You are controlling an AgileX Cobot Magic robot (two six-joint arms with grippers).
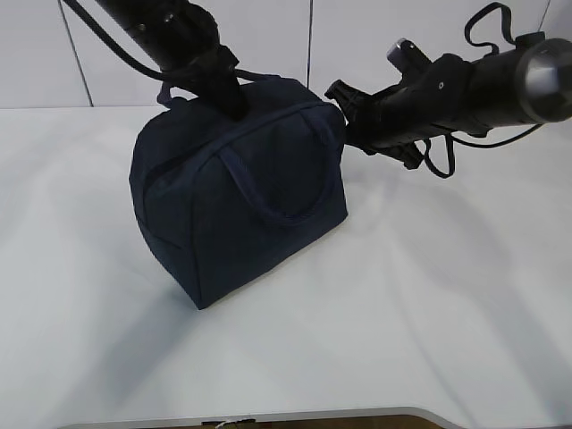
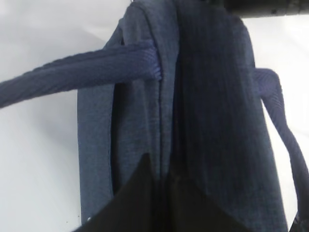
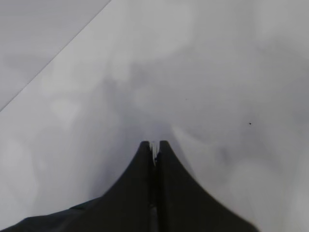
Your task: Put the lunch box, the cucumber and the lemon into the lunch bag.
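Navy lunch bag (image 1: pixel 237 192), two handles (image 1: pixel 277 192)

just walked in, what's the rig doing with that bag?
The left gripper is shut on fabric at the top of the navy lunch bag, which stands on the white table and looks closed. The right gripper is shut on the zip pull at the bag's right end. No lunch box, cucumber or lemon is visible, so whether they are already inside cannot be told from these views.
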